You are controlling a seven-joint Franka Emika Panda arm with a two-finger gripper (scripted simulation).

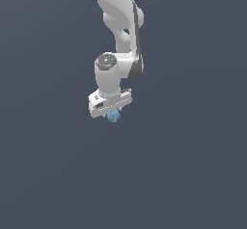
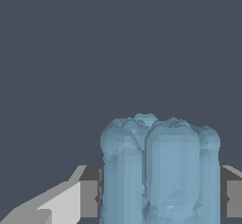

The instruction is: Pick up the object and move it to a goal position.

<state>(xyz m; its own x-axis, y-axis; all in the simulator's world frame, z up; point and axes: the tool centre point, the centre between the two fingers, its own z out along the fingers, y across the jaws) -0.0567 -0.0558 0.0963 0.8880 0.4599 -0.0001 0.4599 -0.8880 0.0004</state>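
The object [image 1: 113, 116] is a small light-blue lumpy chunk. In the exterior view it hangs just under the white hand of my arm, near the picture's middle. My gripper [image 1: 112, 115] is shut on it, and the fingers are mostly hidden behind the hand and the chunk. In the wrist view the object [image 2: 160, 171] fills the space between my two grey fingertips [image 2: 90, 197], which press against both of its sides. My gripper [image 2: 160, 197] holds it upright, with its faceted rounded top showing.
A uniform dark grey-blue surface [image 1: 193, 175] fills the background in both views. The white arm [image 1: 120, 25] rises from the gripper toward the top of the exterior view. No goal marker shows.
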